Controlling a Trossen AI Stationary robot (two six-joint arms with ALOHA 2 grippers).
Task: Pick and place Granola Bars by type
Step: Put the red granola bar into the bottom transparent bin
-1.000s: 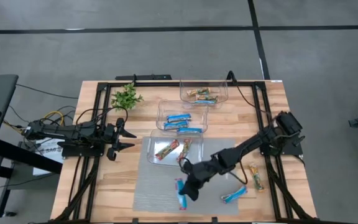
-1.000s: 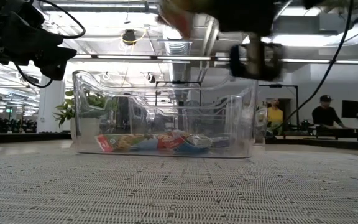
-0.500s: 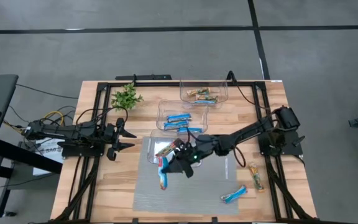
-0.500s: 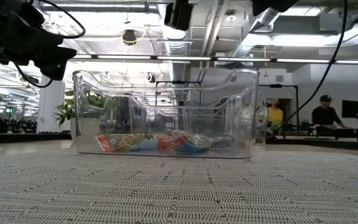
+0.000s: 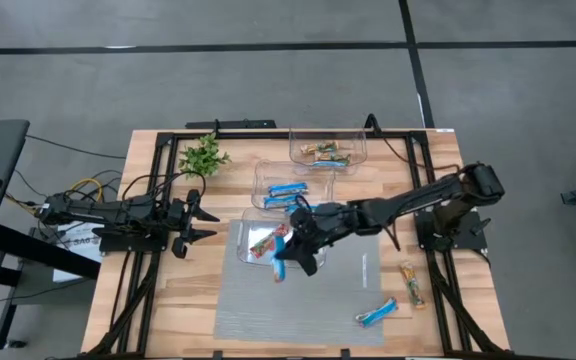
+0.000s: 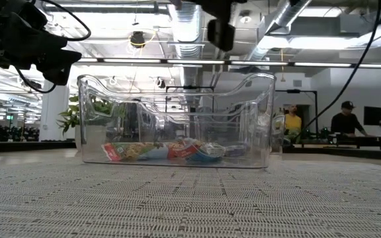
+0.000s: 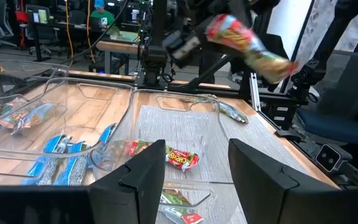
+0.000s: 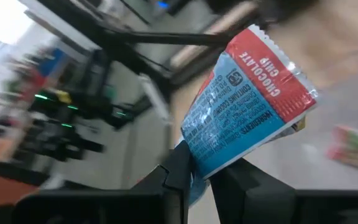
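Over the near clear bin (image 5: 258, 262) our right claw (image 5: 286, 250) pinches a red and blue bar (image 5: 279, 250), with two more bars (image 5: 377, 313) waiting on the table in front of it.

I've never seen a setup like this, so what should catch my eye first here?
Most striking is the right tool holding a red and blue granola bar over the nearest clear bin, where red-wrapped bars already lie. Two more clear bins behind hold other sorted bars, while the left tool waits open at the table's left side.
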